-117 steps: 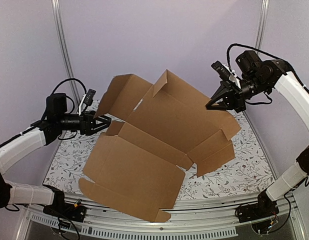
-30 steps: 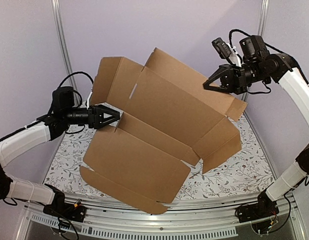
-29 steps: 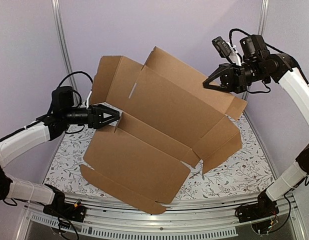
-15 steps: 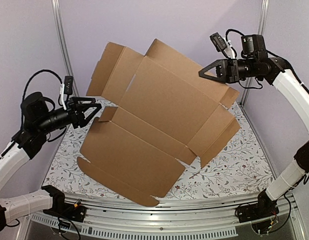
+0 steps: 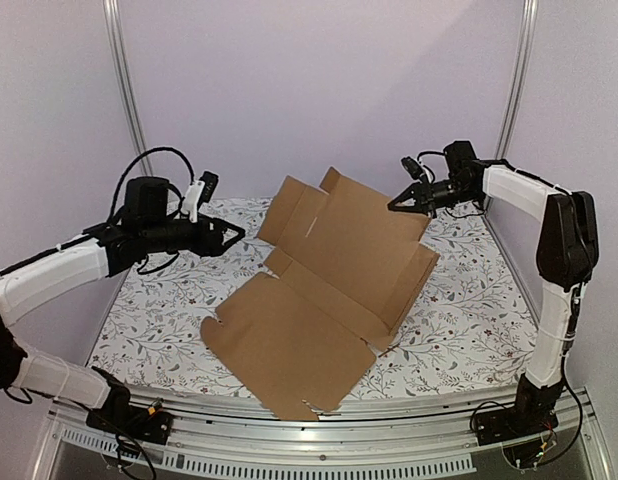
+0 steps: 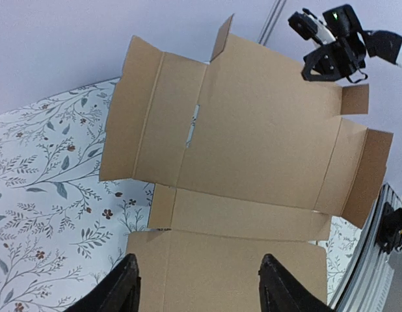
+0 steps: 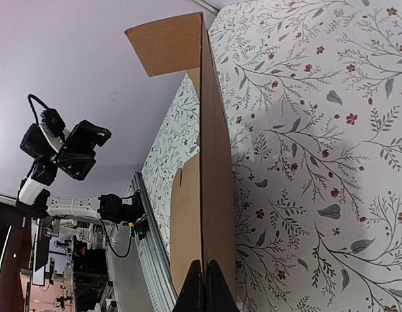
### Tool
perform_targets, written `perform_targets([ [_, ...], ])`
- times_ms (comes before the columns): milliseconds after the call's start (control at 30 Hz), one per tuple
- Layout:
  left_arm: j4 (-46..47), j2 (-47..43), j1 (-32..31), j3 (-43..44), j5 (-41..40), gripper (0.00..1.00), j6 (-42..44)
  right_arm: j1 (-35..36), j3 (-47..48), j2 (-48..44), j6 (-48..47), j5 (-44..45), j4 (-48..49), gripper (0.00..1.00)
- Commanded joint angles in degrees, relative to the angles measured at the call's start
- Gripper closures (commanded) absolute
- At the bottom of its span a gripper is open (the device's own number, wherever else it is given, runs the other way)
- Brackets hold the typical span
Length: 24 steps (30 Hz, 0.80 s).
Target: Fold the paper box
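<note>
The paper box (image 5: 309,300) is an unfolded brown cardboard sheet with flaps and slits. Its near panel lies on the floral table (image 5: 149,310), and its far panel slopes up toward the back right. My right gripper (image 5: 394,207) is shut on the raised far edge. In the right wrist view the sheet (image 7: 214,195) runs edge-on away from that gripper (image 7: 205,286). My left gripper (image 5: 234,236) hovers open just left of the sheet, touching nothing. From the left wrist, most of the sheet (image 6: 253,143) shows beyond the spread fingers (image 6: 126,286).
Two metal posts (image 5: 124,90) rise at the back corners in front of the lilac walls. A metal rail (image 5: 389,440) runs along the table's near edge, with both arm bases bolted there. The box's near corner reaches almost to this rail.
The box has come down from high in the air until its near panel rests on the table. My right arm dropped and stretched toward the back. The left gripper narrowed a little.
</note>
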Motion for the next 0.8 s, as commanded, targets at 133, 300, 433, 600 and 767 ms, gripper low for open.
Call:
perform_targets([
  [133,-6.51,23.23,-7.32,16.05,-3.81,0.27,5.33,-3.55,-4.37,5.82,0.00,3.30,0.29,1.00],
  [300,-6.39,32.85,-7.41,20.84,-1.11,0.25,5.27,-5.67,-5.94,8.46,-1.79,2.22,0.86,1.00],
  [433,-6.67,39.14,-7.41,24.32,-0.42,0.24,4.34,-7.31,-6.33,10.34,-2.02,0.59,0.92,1.00],
  [600,-5.58,44.72,-7.73,27.22,1.67,0.24,2.67,-8.43,-6.60,11.93,-2.06,-0.03,1.35,1.00],
  [767,-5.88,50.09,-8.91,31.06,1.78,0.24,2.37,-8.56,-6.84,12.72,-1.87,-0.51,1.64,1.00],
])
